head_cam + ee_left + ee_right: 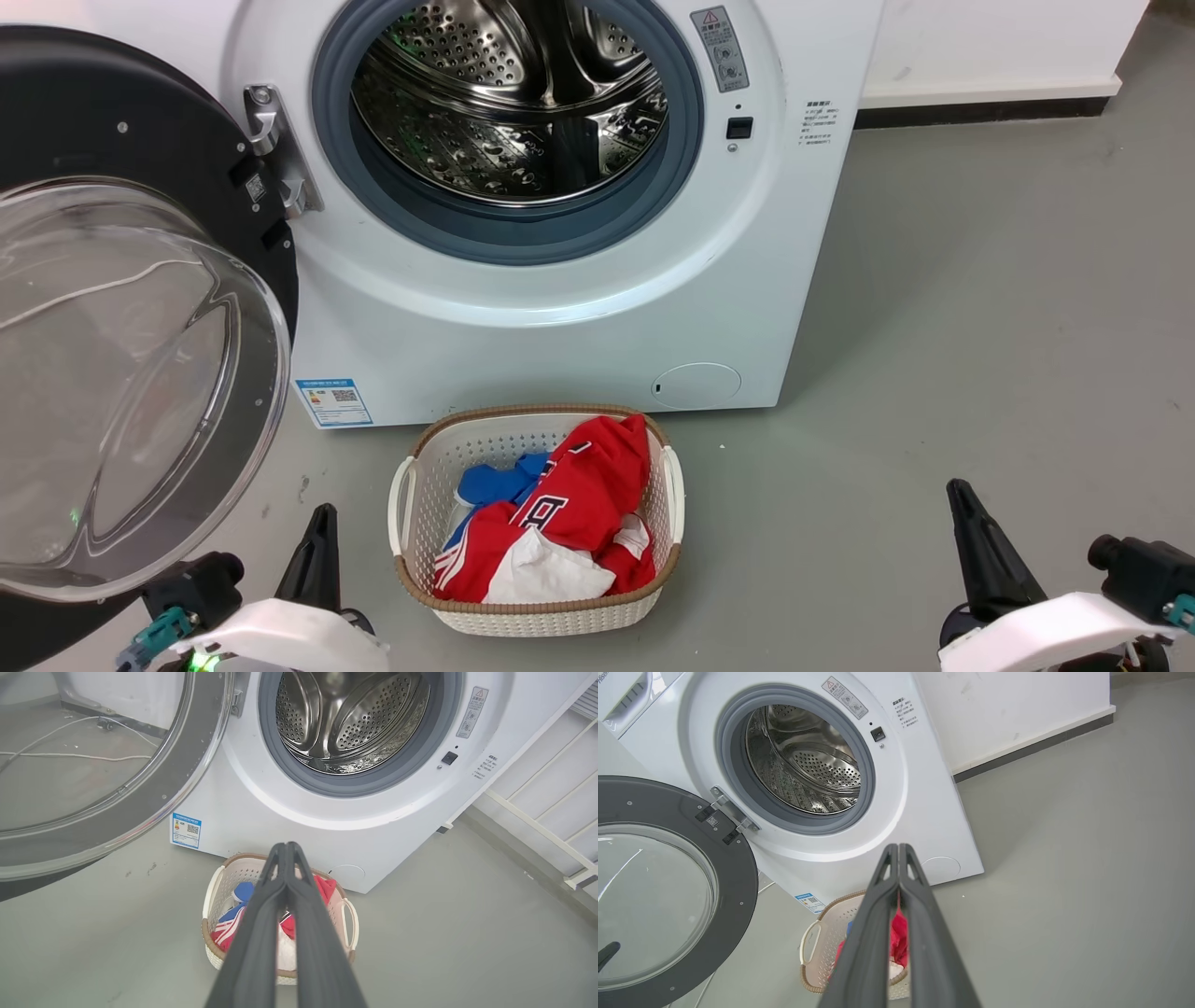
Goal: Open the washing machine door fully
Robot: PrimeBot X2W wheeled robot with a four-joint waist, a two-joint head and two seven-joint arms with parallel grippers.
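Note:
The white washing machine [560,308] stands ahead with its steel drum [509,103] exposed. Its black round door [103,121] with the bulging clear glass bowl [121,392] is swung wide out to the left on its metal hinge [275,149]. The door [668,891] and machine [289,812] show in both wrist views too. My left gripper [322,511] rests low at the lower left, shut and empty, just below the door's edge. My right gripper [954,487] sits at the lower right, shut and empty, far from the door. Fingertips meet in the left wrist view [286,845] and right wrist view [897,846].
A white laundry basket [537,611] holding red, blue and white clothes sits on the grey floor in front of the machine, between my arms. A white wall with a dark skirting [980,112] runs behind on the right. White cables [70,756] lie on the floor left of the machine.

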